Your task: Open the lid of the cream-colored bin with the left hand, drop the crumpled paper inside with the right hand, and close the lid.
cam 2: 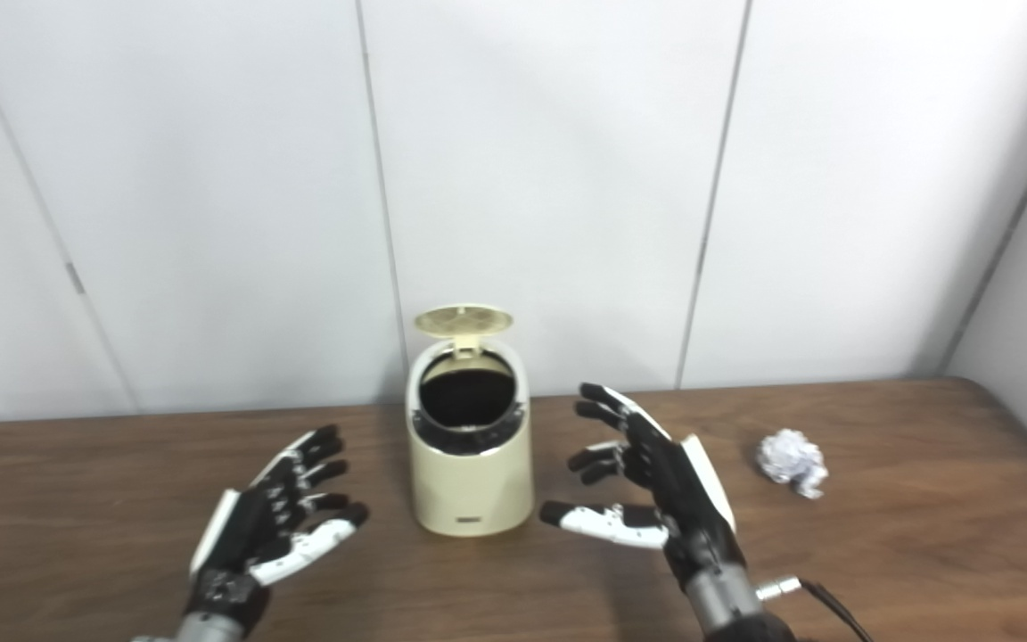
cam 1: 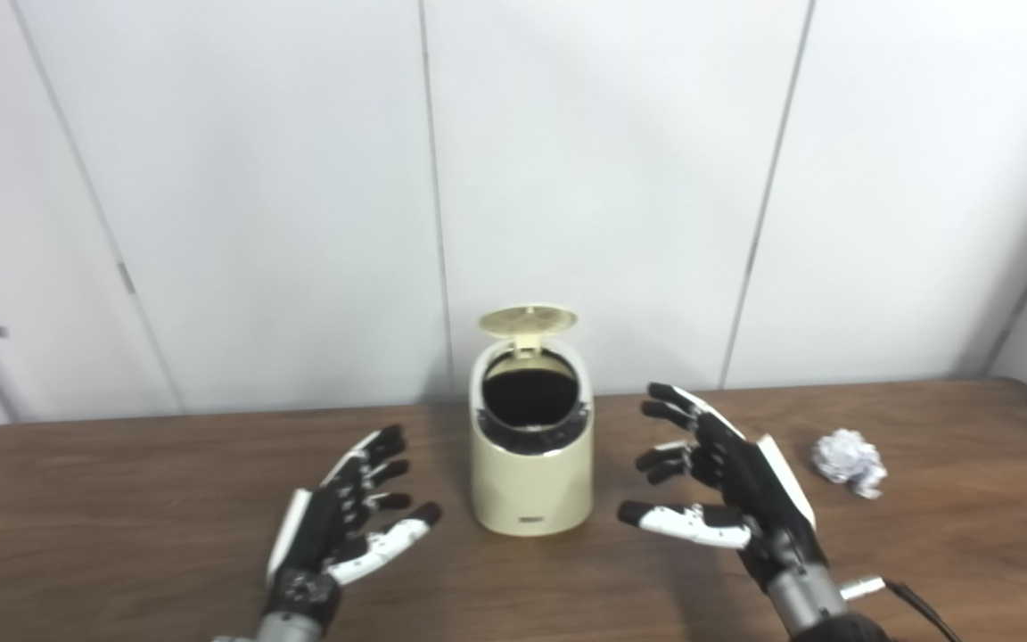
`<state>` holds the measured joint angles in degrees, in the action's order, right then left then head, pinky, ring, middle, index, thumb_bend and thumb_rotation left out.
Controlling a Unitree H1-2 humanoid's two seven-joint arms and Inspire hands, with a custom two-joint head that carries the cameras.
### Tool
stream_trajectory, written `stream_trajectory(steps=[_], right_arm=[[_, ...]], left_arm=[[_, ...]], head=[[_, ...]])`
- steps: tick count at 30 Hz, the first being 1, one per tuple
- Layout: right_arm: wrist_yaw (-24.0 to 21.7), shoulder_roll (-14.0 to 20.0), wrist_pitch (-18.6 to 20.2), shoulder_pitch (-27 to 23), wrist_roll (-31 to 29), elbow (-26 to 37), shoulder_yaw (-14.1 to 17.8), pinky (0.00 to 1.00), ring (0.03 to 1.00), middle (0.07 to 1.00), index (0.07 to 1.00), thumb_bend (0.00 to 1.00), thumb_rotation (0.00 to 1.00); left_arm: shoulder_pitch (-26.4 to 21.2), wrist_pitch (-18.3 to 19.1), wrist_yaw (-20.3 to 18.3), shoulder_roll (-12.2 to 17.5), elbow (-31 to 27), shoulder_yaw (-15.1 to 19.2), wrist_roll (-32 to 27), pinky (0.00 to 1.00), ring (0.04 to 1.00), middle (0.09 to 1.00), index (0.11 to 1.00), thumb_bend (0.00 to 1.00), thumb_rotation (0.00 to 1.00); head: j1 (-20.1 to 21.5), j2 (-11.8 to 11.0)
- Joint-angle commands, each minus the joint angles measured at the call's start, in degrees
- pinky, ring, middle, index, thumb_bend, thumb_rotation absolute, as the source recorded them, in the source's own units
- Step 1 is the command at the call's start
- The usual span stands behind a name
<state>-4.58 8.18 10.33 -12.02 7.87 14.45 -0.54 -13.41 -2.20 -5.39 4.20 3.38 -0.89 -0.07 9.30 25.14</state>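
The cream-colored bin (cam 1: 531, 486) stands upright at the middle of the brown table, its round lid (cam 1: 528, 321) flipped up and the dark inside showing. A crumpled white paper ball (cam 1: 849, 461) lies on the table to the right of the bin. My left hand (cam 1: 344, 517) hovers open to the left of the bin, fingers spread, holding nothing. My right hand (cam 1: 727, 486) is open between the bin and the paper ball, palm toward the bin, touching neither.
The wooden table (cam 1: 121, 499) runs the full width of the view, its far edge meeting a white panelled wall (cam 1: 299, 178) just behind the bin. A cable (cam 1: 915, 602) trails from my right wrist.
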Motion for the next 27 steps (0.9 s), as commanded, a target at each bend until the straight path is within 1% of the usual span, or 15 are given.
stream_trajectory(steps=[1, 2, 4, 5, 7, 8, 11, 12, 14, 16, 17, 19, 20, 23, 27], right_arm=[[-1.9, 3.45, 4.64, -4.26, 2.33, 4.06, -0.35, 0.55, 0.584, 0.798, 0.834, 0.69, 0.11], [-3.06, 5.38, 7.08, -5.15, 4.03, 4.9, -0.88, 0.56, 0.609, 0.804, 0.832, 0.72, 0.15], [-4.39, 8.46, 9.6, -6.6, 6.53, 5.41, -1.55, 0.57, 0.637, 0.809, 0.824, 0.75, 0.19], [-4.75, 9.97, 9.33, -7.3, 7.26, 4.99, -1.66, 0.54, 0.632, 0.793, 0.794, 0.76, 0.17], [-5.6, 13.07, 8.06, -8.78, 7.75, 3.61, -1.36, 0.5, 0.603, 0.768, 0.759, 0.76, 0.14], [-6.31, 14.73, 8.22, -9.57, 8.29, 3.22, -1.44, 0.49, 0.59, 0.76, 0.746, 0.76, 0.14], [-8.77, 18.93, 9.29, -11.43, 9.4, 2.01, -1.99, 0.55, 0.616, 0.756, 0.739, 0.77, 0.12], [-10.21, 20.78, 10.09, -12.16, 9.89, 1.51, -2.43, 0.55, 0.635, 0.766, 0.745, 0.78, 0.14], [-13.03, 24.11, 11.12, -13.6, 10.62, 0.18, -3.25, 0.55, 0.684, 0.817, 0.771, 0.8, 0.2], [-14.77, 26.22, 11.13, -14.69, 10.66, -1.22, -3.71, 0.55, 0.706, 0.84, 0.783, 0.81, 0.22], [-15.96, 27.97, 11.13, -15.9, 11.32, -2.64, -4.32, 0.55, 0.724, 0.852, 0.783, 0.82, 0.21], [-17.36, 30.41, 10.85, -17.8, 12.79, -4.84, -5.3, 0.64, 0.789, 0.86, 0.781, 0.85, 0.21], [-17.57, 31.03, 10.6, -18.36, 13.25, -5.54, -5.58, 0.66, 0.798, 0.86, 0.78, 0.86, 0.2], [-17.08, 32.91, 7.14, -20.19, 14.45, -9.15, -5.89, 0.65, 0.769, 0.832, 0.763, 0.85, 0.15], [-17.52, 34.88, 3.47, -22.27, 15.02, -13.25, -5.9, 0.63, 0.757, 0.824, 0.76, 0.8, 0.13]], left_arm=[[-2.01, -2.86, -0.13, 0.55, -0.34, 0.15, -0.15, 0.69, 0.838, 0.878, 0.911, 0.69, 0.13], [-2.01, -2.55, -0.16, 0.66, -0.34, 0.17, -0.14, 0.7, 0.844, 0.883, 0.915, 0.69, 0.13], [-2.05, -2.15, -0.11, 0.82, -0.1, 0.3, -0.08, 0.7, 0.852, 0.889, 0.919, 0.69, 0.14], [-2.08, -2.09, -0.08, 0.93, 0.11, 0.4, -0.06, 0.71, 0.849, 0.89, 0.92, 0.69, 0.14], [-2.18, -1.86, -0.16, 1.2, 0.34, 0.55, -0.12, 0.7, 0.841, 0.895, 0.924, 0.67, 0.13], [-2.33, -1.97, -0.2, 1.37, 0.61, 0.64, -0.17, 0.7, 0.837, 0.896, 0.927, 0.67, 0.13], [-2.72, -2.39, 0.12, 1.78, 1.26, 0.76, 0.42, 0.72, 0.839, 0.892, 0.936, 0.66, 0.12], [-2.84, -2.23, 0.38, 1.9, 1.24, 0.78, 0.81, 0.72, 0.835, 0.888, 0.934, 0.66, 0.12], [-3.05, -2.01, 0.6, 2.11, 1.21, 0.81, 1.09, 0.74, 0.837, 0.886, 0.931, 0.65, 0.11], [-3.19, -1.84, 0.68, 2.22, 1.25, 0.89, 1.01, 0.75, 0.84, 0.889, 0.932, 0.65, 0.11], [-3.25, -1.84, 0.88, 2.31, 1.21, 0.9, 1.29, 0.76, 0.842, 0.89, 0.933, 0.65, 0.11], [-3.3, -1.68, 1.18, 2.41, 0.99, 0.89, 1.77, 0.75, 0.831, 0.884, 0.932, 0.65, 0.13], [-3.31, -1.58, 1.24, 2.41, 0.87, 0.91, 1.95, 0.75, 0.83, 0.883, 0.932, 0.65, 0.13], [-3.38, -1.31, 1.48, 2.32, 0.5, 0.92, 2.58, 0.74, 0.827, 0.882, 0.933, 0.63, 0.11], [-3.52, -1.48, 1.36, 2.39, 0.7, 0.92, 2.65, 0.75, 0.827, 0.886, 0.933, 0.62, 0.09]], head=[[0.59, -0.25], [1.49, -0.59], [3.44, -1.26], [4.17, -1.53], [5.25, -1.9], [5.97, -2.09], [7.49, -2.44], [7.95, -2.54], [8.62, -2.77], [8.99, -2.9], [9.27, -2.94], [9.47, -3.0], [9.47, -3.0], [9.9, -2.64], [9.99, -2.35]])
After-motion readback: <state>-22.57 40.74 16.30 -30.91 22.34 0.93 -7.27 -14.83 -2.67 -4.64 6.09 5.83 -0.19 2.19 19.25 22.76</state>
